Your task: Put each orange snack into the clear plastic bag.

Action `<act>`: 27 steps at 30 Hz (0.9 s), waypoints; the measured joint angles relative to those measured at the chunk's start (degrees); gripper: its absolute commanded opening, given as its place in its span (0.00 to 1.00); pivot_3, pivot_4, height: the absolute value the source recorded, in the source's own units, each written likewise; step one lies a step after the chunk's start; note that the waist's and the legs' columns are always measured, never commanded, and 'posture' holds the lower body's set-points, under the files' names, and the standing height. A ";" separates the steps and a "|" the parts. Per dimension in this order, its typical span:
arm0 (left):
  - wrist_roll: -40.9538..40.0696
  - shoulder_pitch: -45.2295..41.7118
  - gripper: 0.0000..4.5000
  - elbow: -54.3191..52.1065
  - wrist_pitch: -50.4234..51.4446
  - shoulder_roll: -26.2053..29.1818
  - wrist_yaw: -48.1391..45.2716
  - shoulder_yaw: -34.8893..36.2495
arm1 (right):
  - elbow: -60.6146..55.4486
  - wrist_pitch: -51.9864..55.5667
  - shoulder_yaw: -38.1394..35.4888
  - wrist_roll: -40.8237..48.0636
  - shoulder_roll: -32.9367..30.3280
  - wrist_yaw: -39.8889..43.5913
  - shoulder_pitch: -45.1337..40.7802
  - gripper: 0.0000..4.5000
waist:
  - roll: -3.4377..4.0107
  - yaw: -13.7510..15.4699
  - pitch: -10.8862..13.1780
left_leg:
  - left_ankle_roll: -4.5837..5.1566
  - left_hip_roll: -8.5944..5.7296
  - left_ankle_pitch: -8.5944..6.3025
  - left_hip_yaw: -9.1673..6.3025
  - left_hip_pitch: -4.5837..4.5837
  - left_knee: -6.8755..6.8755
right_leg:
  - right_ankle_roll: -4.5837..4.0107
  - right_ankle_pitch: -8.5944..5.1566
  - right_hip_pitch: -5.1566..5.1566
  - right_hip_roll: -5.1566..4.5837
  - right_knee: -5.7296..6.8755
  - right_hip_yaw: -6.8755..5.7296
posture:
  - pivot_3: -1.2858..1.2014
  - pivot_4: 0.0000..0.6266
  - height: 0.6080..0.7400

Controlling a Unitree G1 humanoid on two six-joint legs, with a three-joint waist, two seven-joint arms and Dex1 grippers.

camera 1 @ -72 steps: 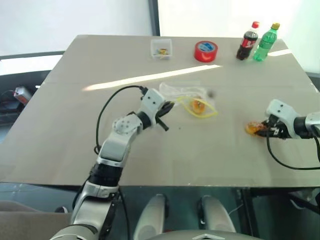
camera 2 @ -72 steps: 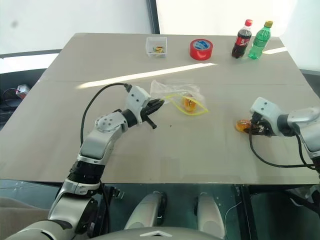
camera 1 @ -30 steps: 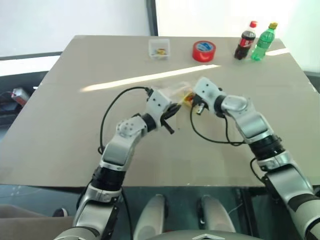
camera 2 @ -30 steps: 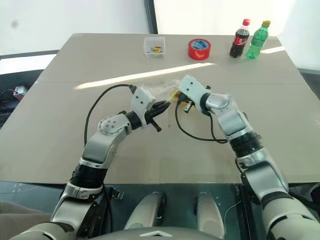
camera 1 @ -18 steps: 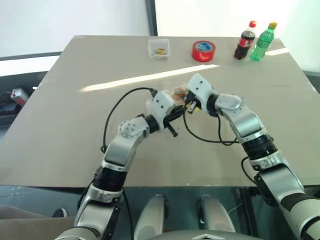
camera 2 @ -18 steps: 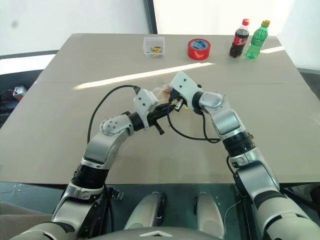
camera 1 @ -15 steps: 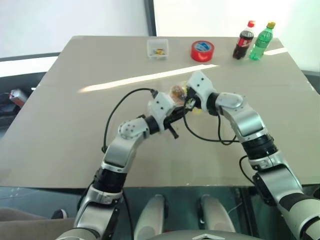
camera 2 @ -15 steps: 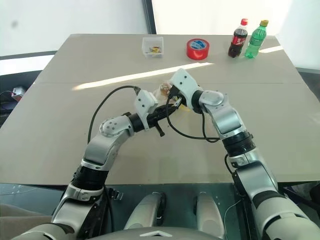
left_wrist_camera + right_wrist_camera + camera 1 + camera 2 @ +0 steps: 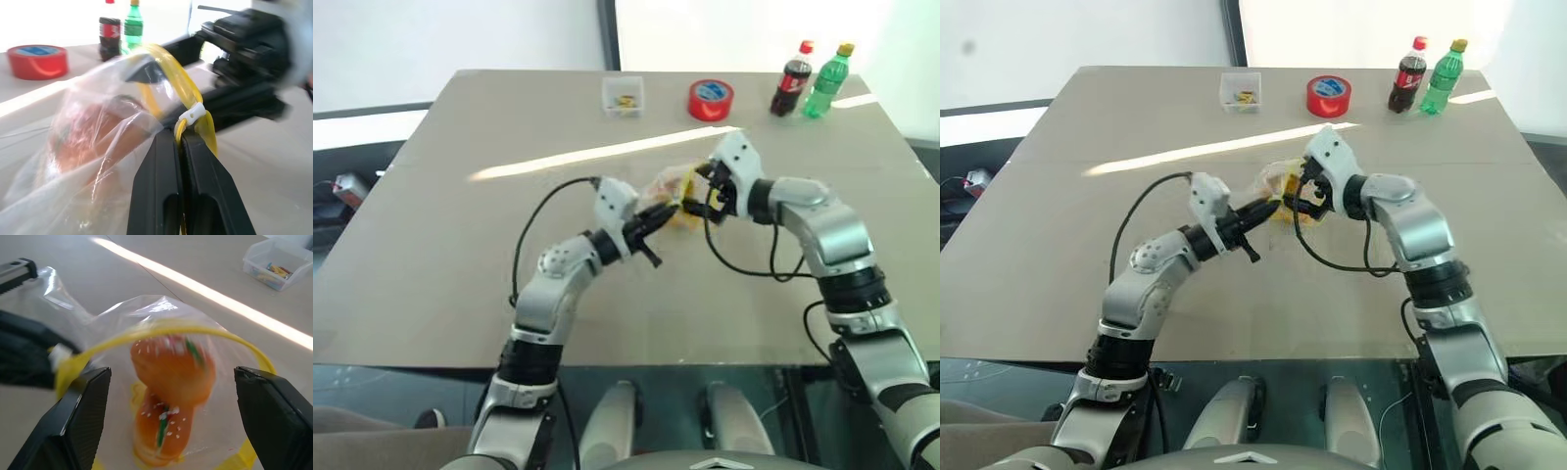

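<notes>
**Caller:** Your left gripper [image 9: 180,147] is pinching hard on the yellow strip of the clear plastic bag [image 9: 98,147], fingers pressed flat together right beside the little white zip slider. That pinch is holding the bag up off the table [image 9: 450,245] with its mouth hanging open toward your other hand.

**Spotter:** And your right gripper [image 9: 171,377] is standing with its fingers spread wide apart, gripping nothing, looking straight into that open mouth. From the wrist you are seeing both orange snacks [image 9: 168,396] inside the bag, one lying on top of the other, sesame tops showing through the film.

**Caller:** So the upper snack is looking freshly let go, I'd judge: wide fingers, the bun sitting just inside the yellow rim.

**Spotter:** Agreed, and that would put both snacks in, so the task is looking nearly done. You're keeping the rim lifted so nothing rolls back out.

**Caller:** Further out, the red tape roll [image 9: 712,99], the small clear box [image 9: 625,94] and the two bottles [image 9: 813,79] are sitting along the far edge, well apart from the action.

**Spotter:** The risk now, as I read it, is your right fingers snagging the film while backing out, so you'd want them drawn straight away from the mouth.
</notes>
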 measured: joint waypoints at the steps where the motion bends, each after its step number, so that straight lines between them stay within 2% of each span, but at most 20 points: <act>1: -0.29 0.00 0.00 -0.06 0.16 -0.31 0.34 0.29 | -0.23 0.24 -0.01 0.39 -0.03 0.27 0.14 0.91 | 0.00 -0.04 0.00 | 0.00 0.00 0.00 0.00 0.00 0.00 | 0.00 0.00 0.00 0.00 0.00 0.00 | 0.52 0.24 1.00; 5: -2.27 0.12 0.00 -1.04 1.62 -1.61 2.82 0.96 | -3.21 2.42 -0.74 4.38 -2.06 2.00 1.32 0.91 | 0.00 0.11 0.00 | 0.00 -0.01 0.00 0.00 -0.01 0.00 | 0.00 0.00 0.00 0.00 -0.01 0.00 | 0.52 0.24 1.00; 8: -2.47 0.92 0.00 -2.08 1.95 -1.62 3.63 0.96 | -2.29 2.15 -1.87 4.24 -3.75 0.60 1.31 0.91 | 0.00 0.18 0.00 | 0.00 -0.02 0.00 0.02 -0.01 0.01 | 0.00 0.00 0.01 -0.01 -0.01 0.01 | 0.52 0.24 1.00; 11: -2.62 1.97 0.00 -2.83 2.25 -1.60 4.28 0.92 | 0.60 -0.28 -0.67 1.52 -7.57 0.45 1.43 0.91 | 0.00 0.22 0.00 | 0.00 -0.02 0.00 0.04 -0.01 0.01 | 0.00 0.00 0.01 -0.01 -0.01 0.00 | 0.52 0.24 1.00; 16: -3.33 2.21 0.00 -2.84 2.42 -1.02 4.47 0.96 | 3.28 -9.11 4.30 -4.27 -14.19 5.27 2.07 0.91 | 0.00 0.09 0.00 | 0.00 0.00 0.00 0.20 -0.01 0.00 | 0.00 0.00 0.01 0.00 -0.05 0.02 | 0.52 0.24 1.00; 20: -3.57 2.26 0.00 -2.85 2.47 -0.34 4.35 0.94 | 10.81 -19.99 7.92 -10.24 -12.88 3.99 0.96 0.91 | 0.00 -0.25 0.00 | -0.01 0.03 0.00 0.37 0.04 0.00 | 0.00 0.00 0.01 0.03 -0.02 0.05 | 0.52 0.24 1.00; 27: -3.78 2.45 0.00 -2.90 3.06 0.54 3.88 0.45 | 29.11 -41.75 13.17 -20.69 -6.42 -0.77 -7.72 0.91 | -0.01 0.04 0.01 | -0.03 0.02 0.01 0.37 0.01 0.01 | 0.00 0.00 0.00 0.01 -0.07 0.07 | 0.52 0.24 1.00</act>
